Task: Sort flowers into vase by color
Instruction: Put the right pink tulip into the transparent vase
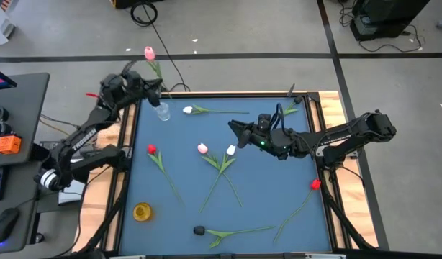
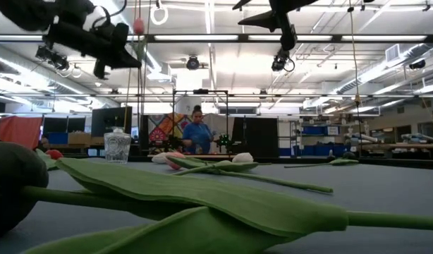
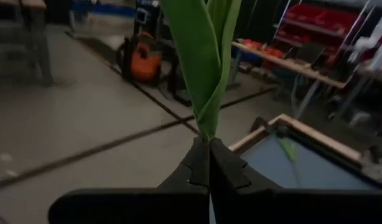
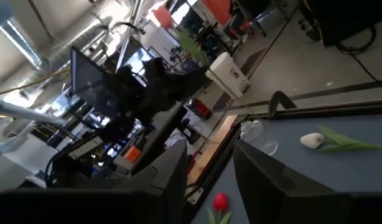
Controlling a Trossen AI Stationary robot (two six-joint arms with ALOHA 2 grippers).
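Left tool [image 3: 209, 163] clenched on pink tulip [image 1: 150, 53] above glass vase [image 1: 162, 111]; right tool [image 1: 233, 127] released over counter [image 1: 278, 180].

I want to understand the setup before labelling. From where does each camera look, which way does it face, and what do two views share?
High view: above, straight down on the blue table; both arms show.
Low view: table height, level into the room; a person stands behind; arms hang above.
Left wrist view: past the left gripper, shut on the pink tulip stem.
Right wrist view: past the right gripper, open, toward the left arm.
Shared: the glass vase shows in high, low and right wrist views.
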